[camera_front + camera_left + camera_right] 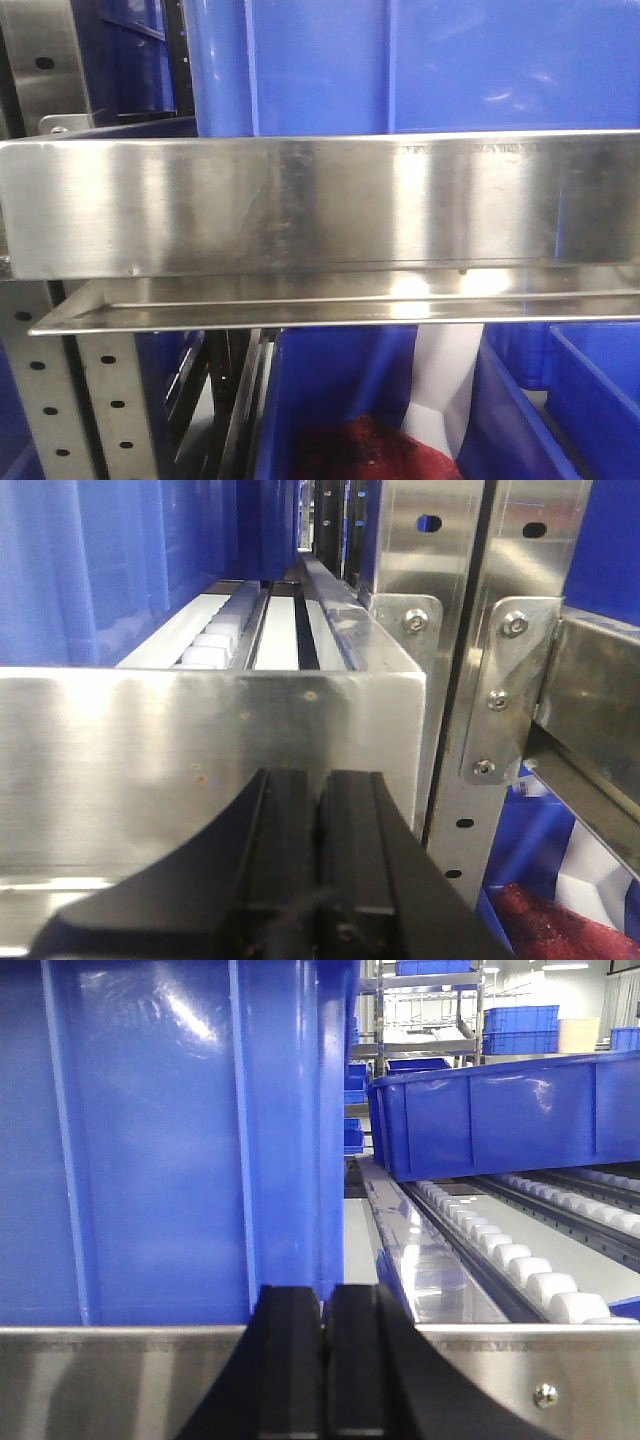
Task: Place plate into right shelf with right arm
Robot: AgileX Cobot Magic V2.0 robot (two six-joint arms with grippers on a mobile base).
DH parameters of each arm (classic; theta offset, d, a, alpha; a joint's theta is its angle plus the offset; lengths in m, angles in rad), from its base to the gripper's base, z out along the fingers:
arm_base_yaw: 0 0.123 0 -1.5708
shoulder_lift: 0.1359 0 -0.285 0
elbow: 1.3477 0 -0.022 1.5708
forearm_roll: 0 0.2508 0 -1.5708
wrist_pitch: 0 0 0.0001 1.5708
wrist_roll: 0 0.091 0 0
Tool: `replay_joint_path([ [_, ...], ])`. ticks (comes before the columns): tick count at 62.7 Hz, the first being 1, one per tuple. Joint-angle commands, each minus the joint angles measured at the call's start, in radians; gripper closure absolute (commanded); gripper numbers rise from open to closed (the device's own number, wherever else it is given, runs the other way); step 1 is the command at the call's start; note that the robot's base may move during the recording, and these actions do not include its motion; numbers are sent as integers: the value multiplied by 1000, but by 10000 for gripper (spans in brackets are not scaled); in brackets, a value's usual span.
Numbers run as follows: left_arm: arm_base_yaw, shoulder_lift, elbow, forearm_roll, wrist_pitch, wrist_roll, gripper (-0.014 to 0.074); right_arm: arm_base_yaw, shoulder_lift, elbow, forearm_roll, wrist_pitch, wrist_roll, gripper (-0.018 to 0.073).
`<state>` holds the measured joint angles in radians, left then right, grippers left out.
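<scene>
Nearest the wrist cameras, the right hand (322,1380) and the left hand (318,880) are both clenched on nothing, facing the right shelf (320,205) rail and blue bins (150,1140) beyond. No plate shows anywhere, so the step is probably finding and grasping it first.

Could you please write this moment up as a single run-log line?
left gripper: shut, empty, facing shelf rail | right gripper: shut, empty, facing bin | plate: not in view
</scene>
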<state>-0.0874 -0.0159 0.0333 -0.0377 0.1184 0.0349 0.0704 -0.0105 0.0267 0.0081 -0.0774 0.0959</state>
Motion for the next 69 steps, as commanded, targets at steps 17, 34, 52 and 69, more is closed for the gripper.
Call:
replay_joint_path([
  [17,-5,-5,8,-4,-86,-3,643,-6,-14,-5,-8,47,-3,503],
  [34,-5,-5,8,-4,-86,-3,643,-6,-14,-5,5,48,-3,503],
  [52,-5,-5,8,-4,-86,-3,643,-6,-14,-5,33,48,-8,503],
  [69,-5,-5,8,-4,-86,-3,643,-6,-14,-5,36,49,-15,503],
])
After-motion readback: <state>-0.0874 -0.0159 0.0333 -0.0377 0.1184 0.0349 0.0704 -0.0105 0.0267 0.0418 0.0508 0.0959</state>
